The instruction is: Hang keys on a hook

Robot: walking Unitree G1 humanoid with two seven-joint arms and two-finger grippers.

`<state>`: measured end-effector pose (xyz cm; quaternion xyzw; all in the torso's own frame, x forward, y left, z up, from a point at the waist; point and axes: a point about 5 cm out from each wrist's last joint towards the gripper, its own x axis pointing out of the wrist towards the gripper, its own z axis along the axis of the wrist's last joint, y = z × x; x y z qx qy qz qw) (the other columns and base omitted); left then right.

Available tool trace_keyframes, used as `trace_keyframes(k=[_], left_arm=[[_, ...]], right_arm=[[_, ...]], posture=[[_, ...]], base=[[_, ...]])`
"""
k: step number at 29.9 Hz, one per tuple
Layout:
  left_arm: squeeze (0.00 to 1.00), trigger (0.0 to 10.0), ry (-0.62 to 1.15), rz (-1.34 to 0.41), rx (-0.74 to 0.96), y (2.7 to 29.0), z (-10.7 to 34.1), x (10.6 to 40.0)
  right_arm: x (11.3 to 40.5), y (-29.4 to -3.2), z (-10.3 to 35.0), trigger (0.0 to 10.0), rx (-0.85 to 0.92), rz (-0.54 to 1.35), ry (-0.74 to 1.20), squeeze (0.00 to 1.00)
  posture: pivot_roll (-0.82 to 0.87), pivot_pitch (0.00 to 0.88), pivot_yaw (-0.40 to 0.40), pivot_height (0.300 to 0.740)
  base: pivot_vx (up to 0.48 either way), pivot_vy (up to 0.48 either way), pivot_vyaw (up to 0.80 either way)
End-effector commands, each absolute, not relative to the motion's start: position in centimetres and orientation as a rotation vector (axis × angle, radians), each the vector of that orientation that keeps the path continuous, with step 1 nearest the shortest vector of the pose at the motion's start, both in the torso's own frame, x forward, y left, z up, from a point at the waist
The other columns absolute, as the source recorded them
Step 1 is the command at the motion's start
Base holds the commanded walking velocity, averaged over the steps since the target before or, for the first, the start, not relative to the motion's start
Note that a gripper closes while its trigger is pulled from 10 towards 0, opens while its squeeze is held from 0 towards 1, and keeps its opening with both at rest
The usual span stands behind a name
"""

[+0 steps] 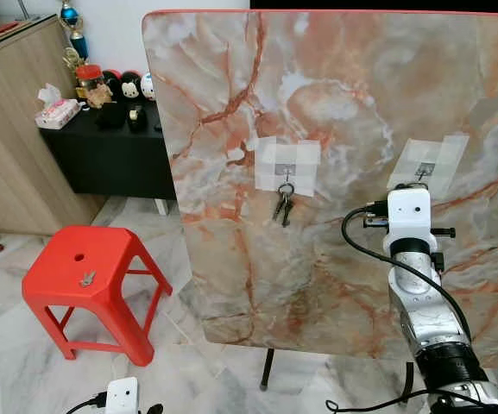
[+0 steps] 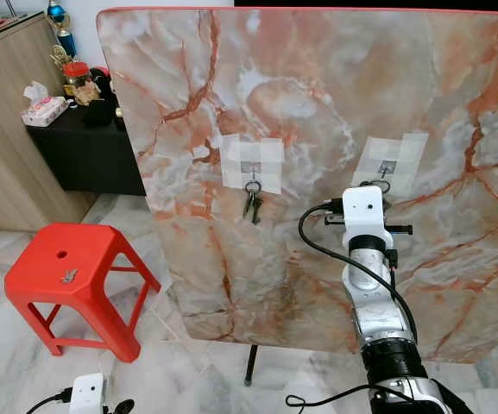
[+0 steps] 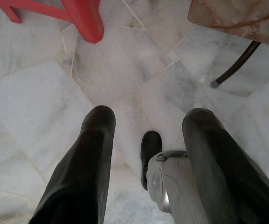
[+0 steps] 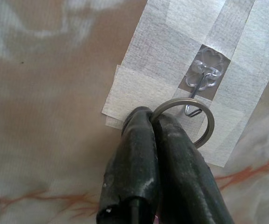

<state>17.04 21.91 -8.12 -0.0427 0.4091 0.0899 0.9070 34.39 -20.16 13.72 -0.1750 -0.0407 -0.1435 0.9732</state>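
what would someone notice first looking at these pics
A big upright marble-patterned board dominates, with two taped-on hooks. A bunch of keys hangs from the left hook, while the right gripper pinches a key ring right at the right hook. Left of the board stands a bright red stool with a small metal piece on its seat.

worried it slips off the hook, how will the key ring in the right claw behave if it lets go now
The key ring looks like thin, stiff metal, so it should keep its shape. Pinched at one edge by the right claw, it would likely swing once released. The wire hook seems small, so it may drop unless properly threaded.
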Motion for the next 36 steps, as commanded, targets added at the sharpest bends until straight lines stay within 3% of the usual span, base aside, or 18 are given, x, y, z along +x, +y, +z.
trace_keyframes(k=[1,15,36], left_arm=[[0.0,10.0,0.871,0.193,-0.089,22.3,-8.3,16.6],[0.0,10.0,0.87,0.194,-0.091,22.3,-8.3,16.6],[0.0,10.0,0.869,0.194,-0.091,22.3,-8.3,16.7]], right_arm=[[34.5,-20.4,13.2,10.0,-0.342,-0.288,-0.037,0.0],[34.6,-20.9,14.8,10.0,-0.269,-0.336,-0.137,0.0],[35.1,-20.7,14.7,10.0,-0.251,-0.29,-0.105,0.0]], posture=[[0.1,0.0,0.003,0.74],[0.1,0.0,0.003,0.74],[0.1,0.0,0.004,0.74]], base=[[0.0,0.0,0.0],[0.0,0.0,0.0],[0.0,0.0,0.0]])
